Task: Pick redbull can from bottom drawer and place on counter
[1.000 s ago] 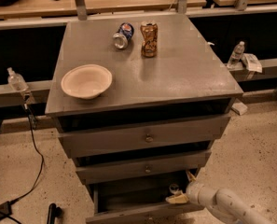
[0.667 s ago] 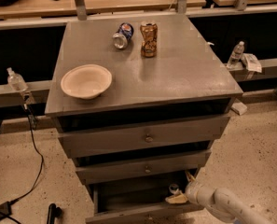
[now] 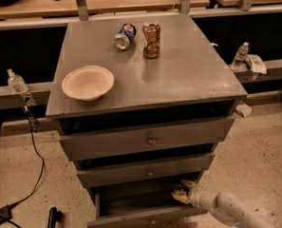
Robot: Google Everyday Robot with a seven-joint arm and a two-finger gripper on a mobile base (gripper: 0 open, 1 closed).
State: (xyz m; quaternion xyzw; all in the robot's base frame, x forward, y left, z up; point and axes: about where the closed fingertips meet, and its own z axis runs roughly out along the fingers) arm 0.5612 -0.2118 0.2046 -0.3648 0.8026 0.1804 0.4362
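Observation:
The bottom drawer (image 3: 131,201) of the grey cabinet is pulled open, and its inside is dark. My gripper (image 3: 181,194) reaches into the drawer's right end from the lower right, under the middle drawer. The white arm (image 3: 226,207) trails behind it. The redbull can does not show clearly; the spot at the gripper is shadowed and partly hidden by the middle drawer. The counter (image 3: 183,72) is the cabinet's flat grey top, well above the gripper.
On the counter stand a cream bowl (image 3: 88,82) at the front left, a short blue can (image 3: 125,36) lying on its side, and a dented brown-gold can (image 3: 151,40) upright. Tan desks run behind. Bottles (image 3: 240,55) stand on side rails. A black cable (image 3: 33,141) lies on the floor at the left.

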